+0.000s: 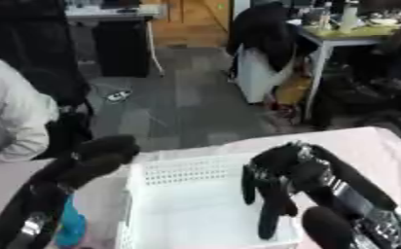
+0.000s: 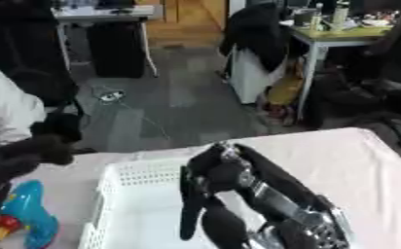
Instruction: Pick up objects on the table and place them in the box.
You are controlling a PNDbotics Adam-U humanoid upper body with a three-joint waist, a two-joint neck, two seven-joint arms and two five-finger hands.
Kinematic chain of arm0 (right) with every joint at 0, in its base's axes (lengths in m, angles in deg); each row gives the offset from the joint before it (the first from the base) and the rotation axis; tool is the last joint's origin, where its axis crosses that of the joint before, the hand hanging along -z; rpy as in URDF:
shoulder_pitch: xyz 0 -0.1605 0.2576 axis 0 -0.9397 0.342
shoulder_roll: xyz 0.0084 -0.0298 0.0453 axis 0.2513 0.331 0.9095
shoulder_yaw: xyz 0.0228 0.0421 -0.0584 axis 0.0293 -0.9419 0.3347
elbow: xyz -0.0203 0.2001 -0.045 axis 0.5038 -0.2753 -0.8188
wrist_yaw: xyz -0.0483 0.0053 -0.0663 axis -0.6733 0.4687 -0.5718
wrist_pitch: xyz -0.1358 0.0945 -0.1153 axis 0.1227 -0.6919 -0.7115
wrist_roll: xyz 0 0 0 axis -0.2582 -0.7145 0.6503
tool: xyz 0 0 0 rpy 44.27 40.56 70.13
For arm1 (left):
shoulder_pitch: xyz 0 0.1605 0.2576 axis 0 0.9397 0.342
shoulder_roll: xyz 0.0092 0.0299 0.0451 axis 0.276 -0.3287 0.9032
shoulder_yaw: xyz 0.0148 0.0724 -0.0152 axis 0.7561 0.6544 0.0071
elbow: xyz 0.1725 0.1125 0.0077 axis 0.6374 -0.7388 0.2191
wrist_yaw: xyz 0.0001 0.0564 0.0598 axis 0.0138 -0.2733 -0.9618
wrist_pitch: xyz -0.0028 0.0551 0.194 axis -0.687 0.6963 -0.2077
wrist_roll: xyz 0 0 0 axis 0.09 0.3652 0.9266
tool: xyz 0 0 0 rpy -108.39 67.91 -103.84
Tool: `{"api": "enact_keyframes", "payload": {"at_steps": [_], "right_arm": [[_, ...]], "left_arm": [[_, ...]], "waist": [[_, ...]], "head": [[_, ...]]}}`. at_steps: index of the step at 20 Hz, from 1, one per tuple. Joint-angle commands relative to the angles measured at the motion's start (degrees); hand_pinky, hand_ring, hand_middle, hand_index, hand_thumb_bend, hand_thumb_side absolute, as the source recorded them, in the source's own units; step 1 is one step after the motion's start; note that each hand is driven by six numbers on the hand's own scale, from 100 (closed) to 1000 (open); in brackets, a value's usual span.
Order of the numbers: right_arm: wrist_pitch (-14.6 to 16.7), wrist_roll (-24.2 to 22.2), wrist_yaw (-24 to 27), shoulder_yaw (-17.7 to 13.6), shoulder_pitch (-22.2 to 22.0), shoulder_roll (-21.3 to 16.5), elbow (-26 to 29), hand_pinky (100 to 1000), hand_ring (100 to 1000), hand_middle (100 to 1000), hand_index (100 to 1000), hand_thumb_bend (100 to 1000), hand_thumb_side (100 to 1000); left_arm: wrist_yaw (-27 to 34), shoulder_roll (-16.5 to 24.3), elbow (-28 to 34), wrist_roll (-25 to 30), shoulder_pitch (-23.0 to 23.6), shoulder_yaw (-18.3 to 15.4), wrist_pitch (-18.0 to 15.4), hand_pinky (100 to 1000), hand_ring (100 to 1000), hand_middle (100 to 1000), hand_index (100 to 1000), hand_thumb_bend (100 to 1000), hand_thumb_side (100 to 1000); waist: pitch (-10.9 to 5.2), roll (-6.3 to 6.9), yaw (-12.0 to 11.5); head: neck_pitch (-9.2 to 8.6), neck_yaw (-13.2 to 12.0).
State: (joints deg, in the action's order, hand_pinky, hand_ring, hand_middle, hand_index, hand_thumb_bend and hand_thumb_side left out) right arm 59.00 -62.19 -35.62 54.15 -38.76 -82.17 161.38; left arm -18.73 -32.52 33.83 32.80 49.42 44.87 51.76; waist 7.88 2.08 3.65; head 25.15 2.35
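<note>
Grey floor (image 1: 187, 104) w/ a cable (image 1: 117, 95). Black coat (image 1: 268, 34) on a chair. Far desk (image 2: 344, 34) w/ bottles. Black bin (image 1: 118, 48) under another desk.

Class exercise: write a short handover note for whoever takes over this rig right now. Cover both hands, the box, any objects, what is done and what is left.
Right hand: over the white box, fingers hanging straight down, holding nothing.
Left hand: raised at the box's left side; fingers unclear.
Blue toy: on the table left of the box, with a red and yellow part.
Done: the visible box floor is bare.
Left: pick up the toy and put it in the box.
</note>
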Motion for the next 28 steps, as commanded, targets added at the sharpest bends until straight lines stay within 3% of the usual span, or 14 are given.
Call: {"api": "enact_keyframes", "payload": {"at_steps": [1,4,7,10,12,13,14,15,17,20,22,24,26,28], "right_arm": [[2.1,-0.9,-0.8,-0.4,0.0,-0.5,0.6,395,189,182,476,107,1000],[1.7,-1.1,-1.0,-0.1,-0.6,-1.2,0.5,398,189,182,476,100,1000],[1.6,-1.6,-1.0,0.0,-1.1,-1.8,0.2,399,189,181,475,100,1000],[1.5,-1.8,-0.9,0.0,-1.4,-2.0,0.0,399,189,181,475,100,1000],[1.4,-2.0,-0.9,0.0,-1.5,-2.1,-0.1,399,189,181,475,100,1000],[1.4,-2.1,-0.9,0.1,-1.6,-2.2,-0.1,399,190,182,475,100,1000],[1.4,-2.2,-0.9,0.1,-1.7,-2.2,-0.2,399,190,183,475,100,1000],[1.4,-2.4,-0.9,0.2,-1.8,-2.3,-0.2,400,190,182,475,100,1000],[1.4,-3.0,-1.1,0.5,-2.0,-2.5,-0.4,402,192,184,475,100,1000],[1.4,-4.1,-1.2,0.7,-2.1,-2.6,-0.5,405,193,185,476,100,1000],[1.3,-4.8,-1.3,0.8,-2.1,-2.5,-0.5,407,195,187,476,100,1000],[1.3,-5.4,-1.2,0.8,-2.1,-2.5,-0.5,408,197,187,477,100,1000],[1.2,-5.9,-1.2,0.9,-2.1,-2.4,-0.5,408,197,188,477,100,1000],[1.2,-6.1,-1.1,0.9,-2.1,-2.3,-0.5,408,197,188,477,100,1000]], "left_arm": [[-3.9,5.0,0.9,-2.3,-1.6,-2.7,7.1,512,772,926,976,219,926],[-8.8,10.4,0.4,-0.5,-1.6,-3.2,16.3,533,787,959,999,205,956],[-11.4,14.0,-0.8,5.1,-1.3,-3.0,24.5,719,839,986,1000,192,992],[-15.6,18.1,-3.1,11.5,-1.0,-3.4,30.4,804,878,996,1000,184,1000],[-19.2,20.9,-4.4,17.1,-1.1,-3.2,33.7,781,851,972,1000,181,1000],[-21.0,22.6,-5.1,20.6,-1.3,-2.9,34.9,705,839,957,1000,182,1000],[-22.8,24.3,-6.0,24.1,-1.6,-2.5,36.0,714,840,981,998,189,1000],[-24.1,25.6,-6.8,27.4,-2.1,-2.1,36.9,662,839,934,999,194,1000],[-26.9,28.2,-8.8,34.3,-3.5,-1.1,37.1,617,840,922,997,201,1000],[-27.7,30.2,-11.7,41.6,-5.8,0.3,36.1,622,855,933,1000,222,1000],[-26.4,31.1,-13.6,45.2,-7.3,1.5,34.8,656,874,946,1000,348,1000],[-24.8,31.6,-15.6,48.4,-8.8,2.6,33.4,649,886,951,1000,534,1000],[-24.0,31.8,-17.6,51.5,-10.5,3.4,32.2,558,861,948,1000,641,1000],[-24.4,31.6,-19.4,54.0,-12.2,3.8,31.3,540,834,930,1000,754,1000]], "waist": [[-1.35,0.37,-0.4],[-1.93,1.02,-0.8],[-2.41,1.62,-1.1],[-2.81,2.04,-1.2],[-3.05,2.29,-1.2],[-3.20,2.44,-1.2],[-3.37,2.60,-1.2],[-3.53,2.76,-1.2],[-3.82,3.12,-1.2],[-3.97,3.38,-1.0],[-4.00,3.49,-0.8],[-4.02,3.57,-0.7],[-4.06,3.64,-0.6],[-4.11,3.69,-0.5]], "head": [[4.02,-1.5],[6.04,-1.9],[7.51,-2.1],[8.24,-1.5],[9.29,-1.9],[10.23,-2.6],[11.34,-3.5],[12.40,-4.4],[14.52,-6.6],[15.29,-7.6],[15.33,-7.8],[15.15,-7.8],[14.92,-7.7],[14.70,-7.5]]}}
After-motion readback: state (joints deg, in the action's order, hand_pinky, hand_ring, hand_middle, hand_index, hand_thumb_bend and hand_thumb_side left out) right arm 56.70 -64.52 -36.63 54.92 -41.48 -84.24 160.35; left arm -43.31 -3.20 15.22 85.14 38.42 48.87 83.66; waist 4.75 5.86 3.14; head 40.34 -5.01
